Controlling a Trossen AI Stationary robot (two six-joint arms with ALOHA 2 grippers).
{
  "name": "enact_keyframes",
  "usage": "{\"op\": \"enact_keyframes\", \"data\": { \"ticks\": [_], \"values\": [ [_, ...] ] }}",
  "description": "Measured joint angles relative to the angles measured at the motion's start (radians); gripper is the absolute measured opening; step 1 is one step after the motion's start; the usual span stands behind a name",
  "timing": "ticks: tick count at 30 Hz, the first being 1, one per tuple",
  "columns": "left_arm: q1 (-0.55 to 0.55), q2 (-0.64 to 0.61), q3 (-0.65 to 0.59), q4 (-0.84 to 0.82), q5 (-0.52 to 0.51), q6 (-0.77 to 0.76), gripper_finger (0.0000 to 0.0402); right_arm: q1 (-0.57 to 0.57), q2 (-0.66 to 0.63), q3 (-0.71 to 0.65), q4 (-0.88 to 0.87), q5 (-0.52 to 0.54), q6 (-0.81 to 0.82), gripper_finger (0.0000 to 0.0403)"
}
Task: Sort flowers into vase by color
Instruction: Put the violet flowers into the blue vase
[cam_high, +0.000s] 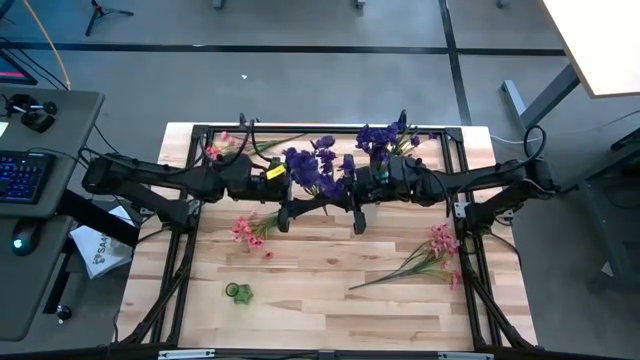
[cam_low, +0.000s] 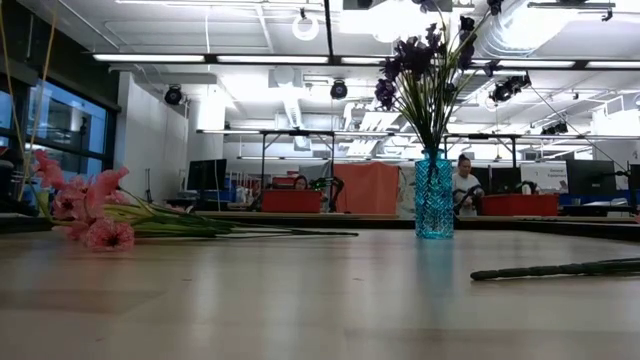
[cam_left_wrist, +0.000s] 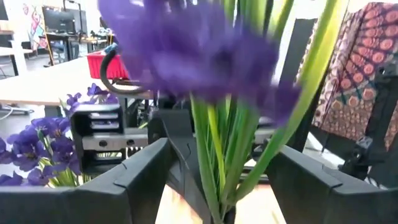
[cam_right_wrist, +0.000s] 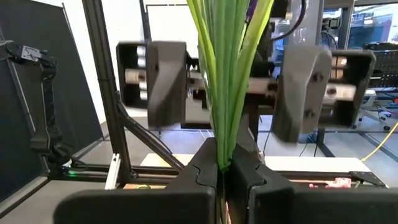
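A purple flower (cam_high: 310, 165) stands upright between my two grippers above the middle of the table, blossoms up. My right gripper (cam_right_wrist: 224, 171) is shut on its green stems. My left gripper (cam_left_wrist: 217, 186) faces it, open, with its fingers (cam_right_wrist: 168, 81) standing wide on either side of the same stems and apart from them. A blue vase (cam_low: 433, 195) with purple flowers stands at the far side (cam_high: 378, 150). Two pink flowers (cam_high: 250, 230) (cam_high: 430, 255) lie flat on the table. My right gripper pinches the bundle of several green stems (cam_right_wrist: 225, 146) between its two fingers. The fingers are level, come from the table's right and lie across the stems. The stems rise straight up from the hold, with the purple blossoms (cam_left_wrist: 199, 56) above them.
More pink blossoms (cam_high: 220, 145) show at the far left corner. A small green piece (cam_high: 238, 292) lies near the front left. A black frame (cam_high: 190, 200) runs around the table. People and benches show in the room behind.
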Motion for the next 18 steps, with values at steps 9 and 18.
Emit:
{"op": "enact_keyframes", "data": {
  "ticks": [9,18],
  "values": [
    [0.0,0.049,-0.001,0.069,-0.022,0.003,0.0131,0.0,0.0,0.0,0.001,0.002,0.0,0.0],
    [-0.006,0.046,-0.001,0.105,-0.022,0.053,0.002,-0.001,0.0,0.0,0.0,0.0,-0.001,0.0]
  ]
}}
